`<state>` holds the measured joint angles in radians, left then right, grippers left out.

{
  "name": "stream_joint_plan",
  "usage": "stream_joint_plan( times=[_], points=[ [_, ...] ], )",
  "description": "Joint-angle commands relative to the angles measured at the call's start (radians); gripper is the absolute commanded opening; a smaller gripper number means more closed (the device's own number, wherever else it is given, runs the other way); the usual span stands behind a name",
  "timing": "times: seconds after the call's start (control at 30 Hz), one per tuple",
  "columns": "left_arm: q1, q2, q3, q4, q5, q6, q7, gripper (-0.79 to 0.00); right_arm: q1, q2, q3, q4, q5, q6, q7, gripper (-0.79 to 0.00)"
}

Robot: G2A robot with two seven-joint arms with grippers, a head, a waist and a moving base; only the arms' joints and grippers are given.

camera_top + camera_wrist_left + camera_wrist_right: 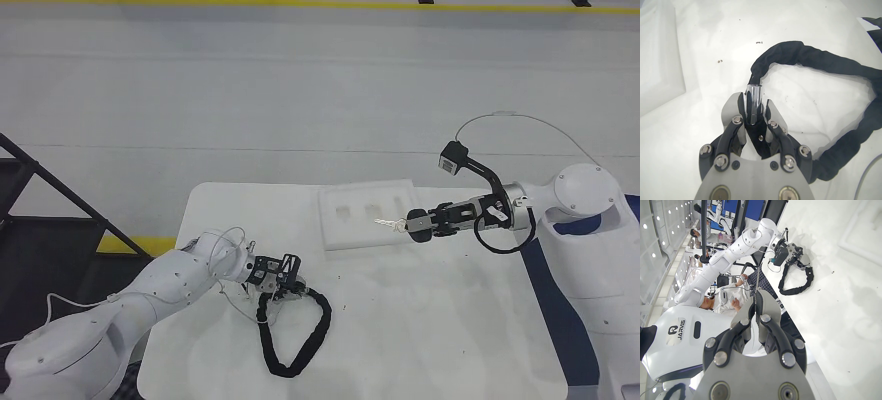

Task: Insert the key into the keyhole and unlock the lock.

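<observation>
A black fabric-sleeved chain lock point(300, 345) lies in a loop on the white table point(450, 320), near its front left. My left gripper point(753, 106) is closing on the lock's end, where a chrome cylinder point(754, 92) sticks out between the fingers. In the top view this gripper point(288, 274) sits low at the top of the loop. My right gripper point(408, 224) hovers over the foam tray, shut on a small silver key point(385, 222) that points left. In the right wrist view the key point(757, 281) shows edge-on beyond the gripper point(755, 298); the lock point(800, 283) lies farther off.
A white foam tray point(368, 215) with shallow recesses rests at the back middle of the table; its edge point(662, 56) is beside the left gripper. Bare tabletop spreads between the lock and the right arm. A cable point(520, 118) arcs above the right wrist.
</observation>
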<state>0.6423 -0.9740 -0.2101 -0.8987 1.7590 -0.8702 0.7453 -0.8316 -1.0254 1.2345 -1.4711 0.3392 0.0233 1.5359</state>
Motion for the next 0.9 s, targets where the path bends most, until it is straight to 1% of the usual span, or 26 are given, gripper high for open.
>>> stream_joint_plan(
  times=[0.0, 0.13, 0.27, 0.43, 0.53, 0.7, 0.87],
  points=[
    [-0.001, -0.002, -0.003, 0.006, -0.001, -0.009, 0.004, -0.785, 0.0, 0.0, 0.0, 0.0, 0.0, 0.0, 0.0, -0.785],
    [-0.01, -0.001, -0.017, 0.002, -0.008, -0.024, 0.034, -0.785, 0.0, 0.0, 0.0, 0.0, 0.0, 0.0, 0.0, -0.785],
    [-0.02, 0.009, -0.043, -0.019, -0.019, -0.022, 0.045, -0.785, 0.0, 0.0, 0.0, 0.0, 0.0, 0.0, 0.0, -0.785],
    [-0.018, 0.041, -0.098, -0.085, -0.056, -0.007, 0.048, -0.785, 0.0, 0.0, 0.0, 0.0, 0.0, 0.0, 0.0, -0.785],
    [-0.005, 0.068, -0.132, -0.146, -0.082, -0.028, 0.061, -0.785, 0.0, 0.0, 0.0, 0.0, 0.0, 0.0, 0.0, -0.785],
    [0.026, 0.108, -0.201, -0.259, -0.153, -0.056, -0.025, -0.785, -0.01, 0.002, -0.007, -0.021, -0.024, 0.014, -0.018, -0.785],
    [0.076, 0.148, -0.293, -0.404, -0.289, -0.054, -0.136, -0.785, -0.009, 0.015, -0.001, -0.107, -0.052, 0.108, 0.0, -0.785]
  ],
)
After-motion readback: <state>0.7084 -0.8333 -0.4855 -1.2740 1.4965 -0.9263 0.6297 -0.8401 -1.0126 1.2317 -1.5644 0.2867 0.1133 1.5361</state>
